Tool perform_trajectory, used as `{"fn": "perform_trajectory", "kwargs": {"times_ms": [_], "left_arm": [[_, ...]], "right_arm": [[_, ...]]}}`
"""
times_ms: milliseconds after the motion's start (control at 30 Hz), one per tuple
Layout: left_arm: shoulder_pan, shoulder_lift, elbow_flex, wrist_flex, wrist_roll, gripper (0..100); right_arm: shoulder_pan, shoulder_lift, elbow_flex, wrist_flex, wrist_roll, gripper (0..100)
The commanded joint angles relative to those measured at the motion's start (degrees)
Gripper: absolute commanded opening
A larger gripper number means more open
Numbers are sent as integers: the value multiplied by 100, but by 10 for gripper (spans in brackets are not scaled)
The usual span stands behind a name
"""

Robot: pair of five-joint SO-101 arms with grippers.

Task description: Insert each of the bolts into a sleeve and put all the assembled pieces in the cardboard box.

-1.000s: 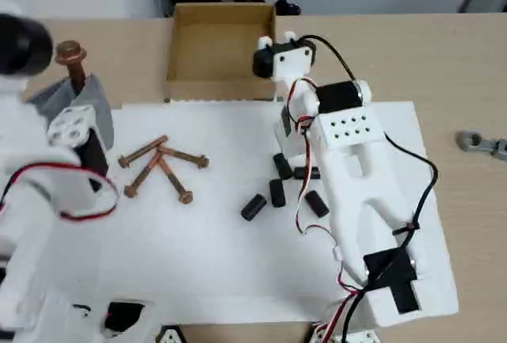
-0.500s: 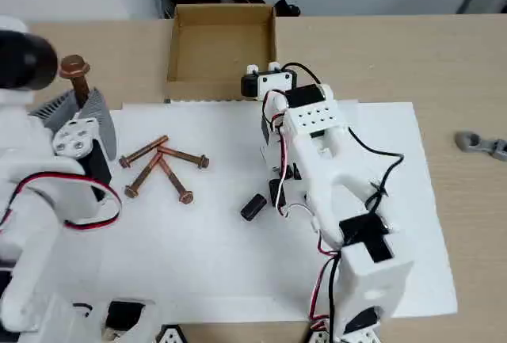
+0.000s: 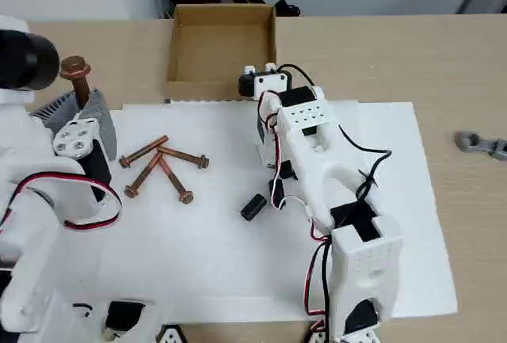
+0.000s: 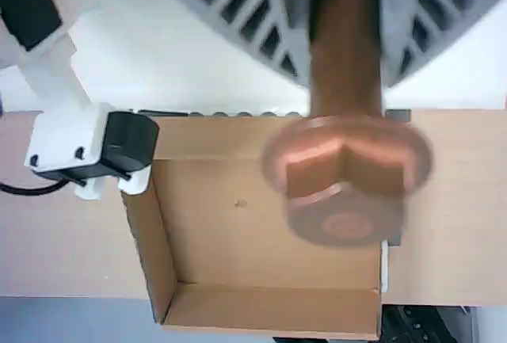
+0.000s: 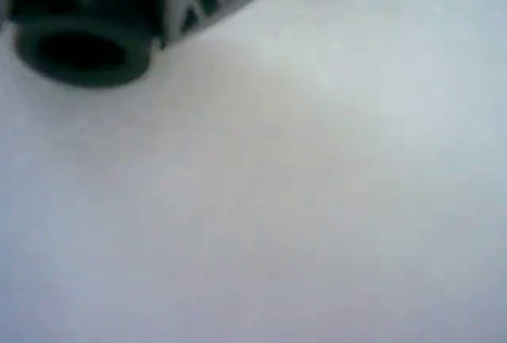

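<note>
L gripper (image 3: 78, 104), at table's left side, is clamped on a copper bolt (image 3: 74, 67), head sticking out past the jaws. R gripper (image 3: 265, 135) sits low over white sheet (image 3: 198, 248) mid-table. A black sleeve (image 5: 83, 42) is right against it; can't tell its grip. Four loose bolts (image 3: 162, 167) lie on sheet, w/ cardboard box (image 3: 170, 42) just beyond sheet's far edge.

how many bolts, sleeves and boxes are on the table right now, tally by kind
bolts: 5, with 4 loose on the white sheet and 1 bolt in the left claw
sleeves: at least 3 in sight; the right arm may hide more
cardboard box: 1
total: at least 9 seen
</note>
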Motion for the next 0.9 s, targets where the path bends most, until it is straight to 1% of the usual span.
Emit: {"fn": "perform_trajectory", "kwargs": {"times_ms": [0, 200, 533, 867], "left_arm": [[-18, -35, 4, 26, 0, 7], [-18, -35, 4, 26, 0, 7], [-18, -44, 4, 26, 0, 7], [-18, -44, 4, 26, 0, 7]], "right_arm": [[-31, 224, -220, -242, 0, 111], [-40, 664, -220, -259, 0, 111], [-48, 673, -229, 66, -9, 115], [-40, -277, -229, 330, -26, 116]]}}
